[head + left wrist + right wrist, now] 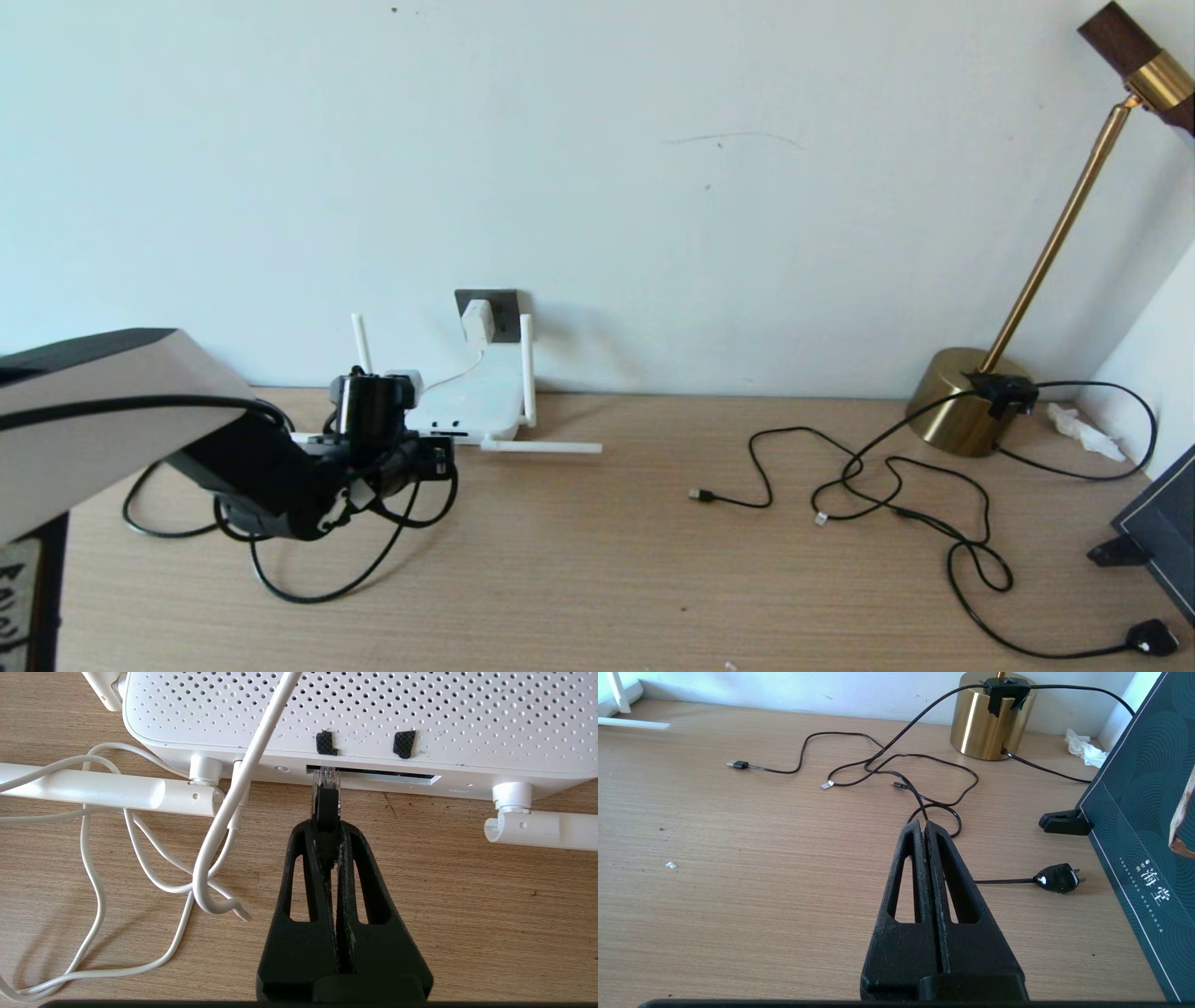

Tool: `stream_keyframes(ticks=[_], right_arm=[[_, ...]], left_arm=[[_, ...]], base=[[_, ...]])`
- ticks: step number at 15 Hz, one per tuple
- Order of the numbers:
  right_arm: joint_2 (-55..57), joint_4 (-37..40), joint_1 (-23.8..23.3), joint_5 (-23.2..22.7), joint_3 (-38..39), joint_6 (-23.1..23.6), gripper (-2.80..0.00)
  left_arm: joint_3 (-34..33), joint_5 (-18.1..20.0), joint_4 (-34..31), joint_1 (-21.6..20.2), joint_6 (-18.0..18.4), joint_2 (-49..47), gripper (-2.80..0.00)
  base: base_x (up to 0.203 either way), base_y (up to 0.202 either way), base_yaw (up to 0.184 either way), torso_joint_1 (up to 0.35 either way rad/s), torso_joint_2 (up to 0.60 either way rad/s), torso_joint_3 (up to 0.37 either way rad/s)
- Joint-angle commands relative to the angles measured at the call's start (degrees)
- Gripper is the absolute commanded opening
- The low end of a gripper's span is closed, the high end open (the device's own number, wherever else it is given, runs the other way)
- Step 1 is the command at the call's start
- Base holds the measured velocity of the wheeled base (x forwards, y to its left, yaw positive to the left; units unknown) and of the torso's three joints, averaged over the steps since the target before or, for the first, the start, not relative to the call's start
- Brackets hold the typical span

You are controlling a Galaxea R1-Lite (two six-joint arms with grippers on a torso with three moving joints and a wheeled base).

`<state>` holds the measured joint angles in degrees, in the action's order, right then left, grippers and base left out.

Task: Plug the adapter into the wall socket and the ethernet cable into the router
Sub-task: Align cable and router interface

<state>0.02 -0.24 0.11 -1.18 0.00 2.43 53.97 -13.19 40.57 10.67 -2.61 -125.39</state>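
I'm clamping the ethernet cable [325,807] in my left gripper [327,833], its clear tip sitting at the router [355,714] port slot. The adapter [477,321] is sitting in the wall socket [505,314]. My right gripper [923,828] is hanging clenched and empty over the table [738,868].

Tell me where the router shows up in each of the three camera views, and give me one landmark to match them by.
Head view: the router lies against the wall left of centre, below the wall socket.
Left wrist view: the router fills the top edge, its port slot facing the left gripper.
Right wrist view: only its corner peeks in.
Shared landmark: the flat-lying antenna.
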Motion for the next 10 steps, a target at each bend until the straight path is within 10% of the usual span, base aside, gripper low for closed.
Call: stream_keyframes(ticks=[1, 10], right_arm=[[0.06, -0.02, 0.04, -0.05, 0.00, 0.04, -2.80], [-0.02, -0.02, 0.07, -0.05, 0.00, 0.04, -2.80]], left_arm=[[0.17, -0.08, 0.30, -0.12, -0.03, -0.29, -2.80], [0.61, -0.08, 0.30, -0.12, -0.03, -0.38, -2.80]], base=[[0.000, 0.000, 0.000, 0.000, 0.00, 0.000], [0.000, 0.000, 0.000, 0.000, 0.00, 0.000]])
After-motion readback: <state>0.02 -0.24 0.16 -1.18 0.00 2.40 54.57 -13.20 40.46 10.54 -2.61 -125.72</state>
